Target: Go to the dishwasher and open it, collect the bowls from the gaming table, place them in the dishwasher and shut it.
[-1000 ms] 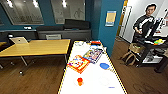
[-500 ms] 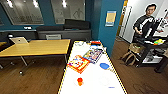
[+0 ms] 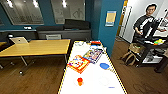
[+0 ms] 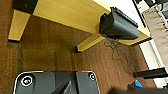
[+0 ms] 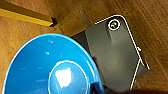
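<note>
While we face the gaming table, 1 blue bowl sits close against our right wrist, apparently held, though we cannot tell how the fingers stand. A second bowl rests on the white top beside the board-game boxes. We judge it wise to carry level and approach squarely. Left hand's state: cannot tell.
</note>
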Motion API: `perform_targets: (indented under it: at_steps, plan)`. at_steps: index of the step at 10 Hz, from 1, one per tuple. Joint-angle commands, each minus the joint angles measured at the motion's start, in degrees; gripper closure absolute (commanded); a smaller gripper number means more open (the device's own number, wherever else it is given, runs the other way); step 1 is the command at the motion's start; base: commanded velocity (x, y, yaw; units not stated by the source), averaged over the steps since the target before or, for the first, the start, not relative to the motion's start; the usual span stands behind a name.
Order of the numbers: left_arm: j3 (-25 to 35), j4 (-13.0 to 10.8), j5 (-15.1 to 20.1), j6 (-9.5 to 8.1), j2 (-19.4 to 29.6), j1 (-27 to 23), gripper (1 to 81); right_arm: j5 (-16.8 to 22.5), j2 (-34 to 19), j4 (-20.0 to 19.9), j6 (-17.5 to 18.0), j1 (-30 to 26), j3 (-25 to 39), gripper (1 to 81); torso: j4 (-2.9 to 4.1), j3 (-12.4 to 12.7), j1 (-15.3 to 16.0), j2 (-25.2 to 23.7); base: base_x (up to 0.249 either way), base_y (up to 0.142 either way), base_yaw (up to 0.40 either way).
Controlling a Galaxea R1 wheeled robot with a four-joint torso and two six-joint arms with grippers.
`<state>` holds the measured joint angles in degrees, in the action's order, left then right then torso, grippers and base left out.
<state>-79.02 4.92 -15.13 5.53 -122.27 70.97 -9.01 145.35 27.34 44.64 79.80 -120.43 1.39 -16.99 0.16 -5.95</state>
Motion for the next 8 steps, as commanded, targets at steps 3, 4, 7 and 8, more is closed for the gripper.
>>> perform_targets:
  at_steps: [3,4,7,8]
  plan:
    - [9.2,7.9,16.7,-1.05,7.1,-21.0,1.0,2.0,3.1,2.6,-0.1,-2.8,-4.3,81.1,0.00,0.0,0.0,0.0,0.000,0.000,0.000]
    - [9.5,10.0,19.6,-1.05,7.2,-25.0,1.0,2.2,4.2,2.7,-0.1,-2.8,-5.8,81.1,0.00,0.0,0.0,0.0,0.000,0.000,0.000]
    - [10.2,15.6,28.3,-1.40,7.2,-37.1,1.0,2.3,5.4,3.4,-0.1,-2.8,-7.2,81.1,0.00,0.0,0.0,0.0,0.000,0.000,0.000]
    - [11.1,16.4,29.3,-1.40,7.3,-40.0,1.0,2.3,5.4,3.4,-0.1,-2.8,-7.1,81.1,0.00,0.0,0.0,0.0,0.000,0.000,0.000]
